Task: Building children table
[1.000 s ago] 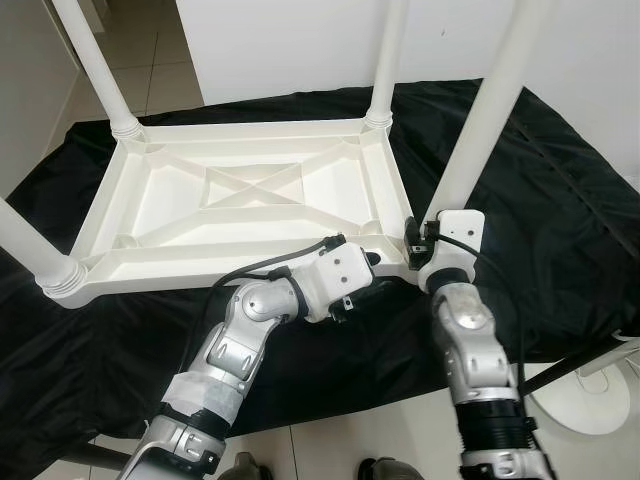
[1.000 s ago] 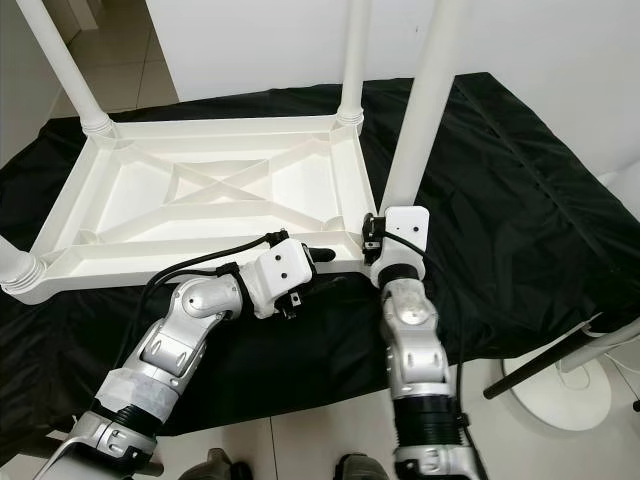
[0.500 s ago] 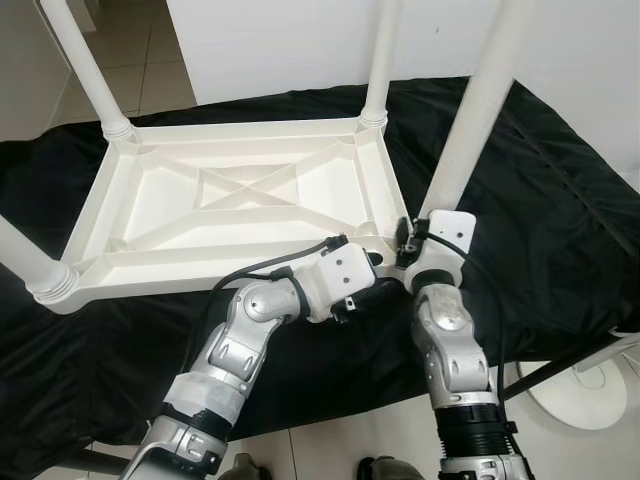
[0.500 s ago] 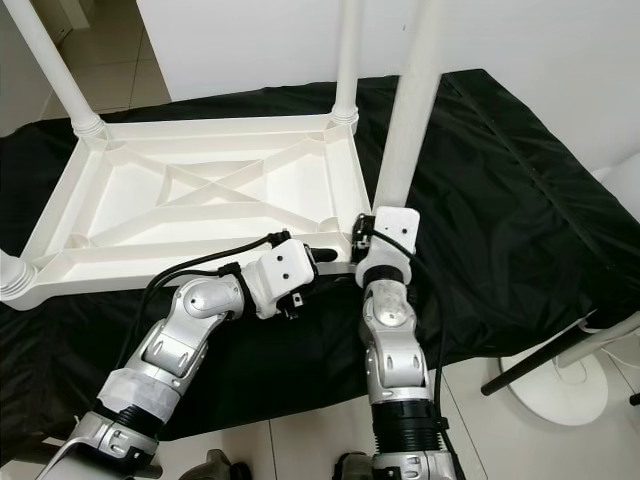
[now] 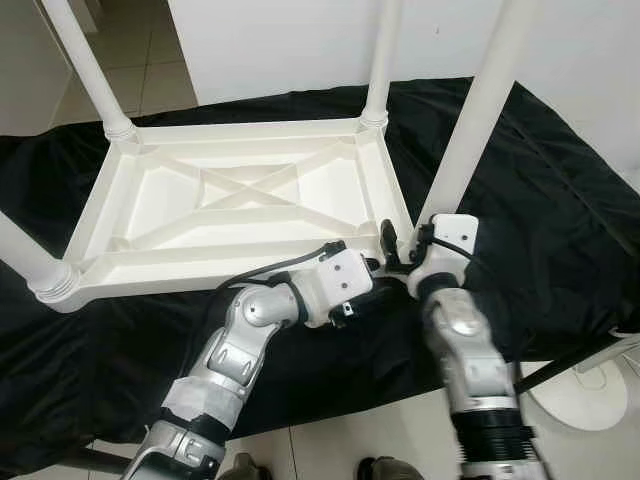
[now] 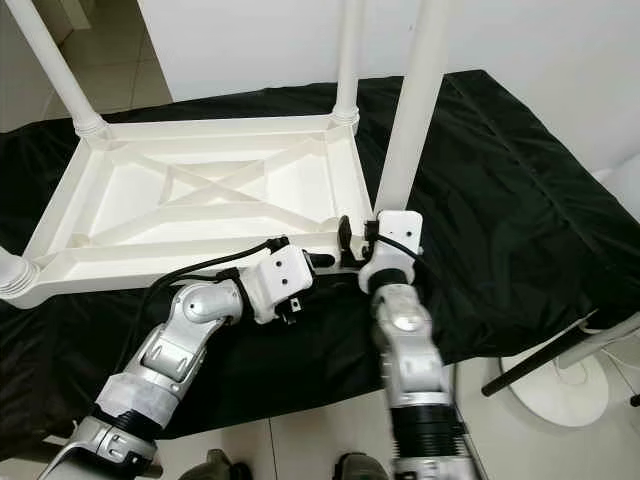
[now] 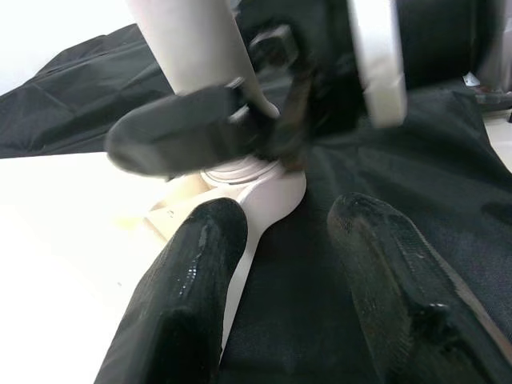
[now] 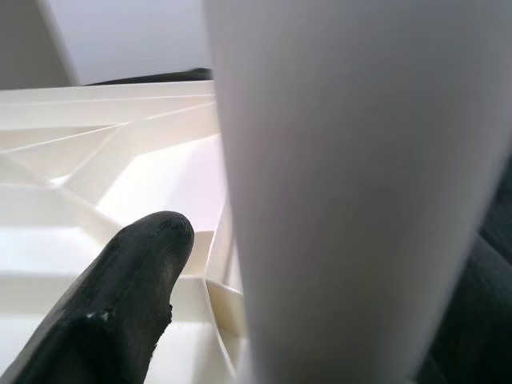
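Upside down on a black crinkled cloth (image 5: 560, 230), the white plastic children's table top (image 5: 240, 200) shows its ribbed underside with a crossed brace in the middle, and white round plastic legs stand up from its corners: one at the far left corner (image 5: 95, 75), one at the far right corner (image 5: 380, 60), and one at the near left corner (image 5: 30, 262) that leans out toward the edge of the view. At the near right corner stands the fourth white round leg (image 5: 478, 110), its foot meeting the table's corner socket. The right gripper (image 5: 398, 250) is at the base of this leg, its black fingers set on either side of it; the right wrist view has one finger (image 8: 112, 312) beside the leg's broad white shaft, and whether the fingers actually press on the leg cannot be told. The left gripper (image 7: 280, 264) lies low just in front of the same corner, its two fingers (image 7: 192, 296) spread apart, the table's rim edge between them without being gripped. Beyond the cloth lie pale floor tiles (image 5: 150, 70) and a white wall (image 5: 290, 40), and at the near right stands a white round stand base (image 5: 590, 385) with a dark bar (image 5: 560, 362) leaning across it.
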Controlling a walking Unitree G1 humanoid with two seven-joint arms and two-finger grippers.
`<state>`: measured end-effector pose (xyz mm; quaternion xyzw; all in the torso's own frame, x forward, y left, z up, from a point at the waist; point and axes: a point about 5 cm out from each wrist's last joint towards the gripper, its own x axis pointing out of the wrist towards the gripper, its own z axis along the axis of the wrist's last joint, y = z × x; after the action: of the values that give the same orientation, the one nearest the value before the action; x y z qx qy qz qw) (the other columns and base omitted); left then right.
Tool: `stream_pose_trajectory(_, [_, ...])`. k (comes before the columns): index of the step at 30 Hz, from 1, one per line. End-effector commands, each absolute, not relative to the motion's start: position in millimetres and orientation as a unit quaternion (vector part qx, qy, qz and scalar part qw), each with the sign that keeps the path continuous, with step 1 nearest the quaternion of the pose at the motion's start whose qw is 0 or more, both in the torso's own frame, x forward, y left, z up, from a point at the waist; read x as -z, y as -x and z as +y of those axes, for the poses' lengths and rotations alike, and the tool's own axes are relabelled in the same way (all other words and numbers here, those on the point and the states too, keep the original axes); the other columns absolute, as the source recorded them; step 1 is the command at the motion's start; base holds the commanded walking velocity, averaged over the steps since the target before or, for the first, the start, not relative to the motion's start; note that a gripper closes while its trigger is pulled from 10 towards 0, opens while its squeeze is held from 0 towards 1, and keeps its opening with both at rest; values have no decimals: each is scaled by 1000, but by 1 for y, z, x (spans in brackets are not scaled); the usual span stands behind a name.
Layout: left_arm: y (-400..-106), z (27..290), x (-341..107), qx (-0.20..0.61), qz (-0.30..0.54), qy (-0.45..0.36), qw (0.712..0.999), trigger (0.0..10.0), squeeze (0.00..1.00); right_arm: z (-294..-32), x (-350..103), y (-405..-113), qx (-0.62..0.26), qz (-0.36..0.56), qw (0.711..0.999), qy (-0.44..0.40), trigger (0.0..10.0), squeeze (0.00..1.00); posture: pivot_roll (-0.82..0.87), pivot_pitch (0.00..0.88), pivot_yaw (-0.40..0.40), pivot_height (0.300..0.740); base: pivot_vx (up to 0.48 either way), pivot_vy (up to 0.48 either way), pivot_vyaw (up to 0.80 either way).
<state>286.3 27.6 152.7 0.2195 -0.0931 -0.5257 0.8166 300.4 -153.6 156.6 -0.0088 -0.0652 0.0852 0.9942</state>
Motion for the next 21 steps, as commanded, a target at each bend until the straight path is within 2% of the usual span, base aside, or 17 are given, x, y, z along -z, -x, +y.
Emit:
stream_pose_trajectory(1, [-292,27,-152,477,-102,-218,845,10000,0,-153,-157,-297,-119,-71,990,4,10000,0,-164,47,43,740,0,0,0])
stream_pose_trajectory(7, [-295,25,-157,478,-110,-220,843,10000,0,-179,-158,-298,-232,-50,970,42,10000,0,-155,47,41,740,0,0,0])
stream_pose_trajectory(12, [-297,28,-158,470,-111,-222,847,10000,0,-183,-160,-304,-292,-38,953,73,10000,0,-143,49,38,740,0,0,0])
stream_pose_trajectory(18, [-296,29,-158,469,-112,-223,847,10000,0,-183,-160,-313,-316,-38,943,99,10000,0,-131,45,37,740,0,0,0])
stream_pose_trajectory(20, [-297,29,-159,468,-112,-223,848,10000,0,-181,-160,-317,-326,-36,939,102,7608,0,-130,41,37,740,0,0,0])
stream_pose_trajectory(21, [-297,29,-159,468,-112,-223,848,10000,0,-181,-160,-317,-326,-36,939,102,7608,0,-130,41,37,740,0,0,0])
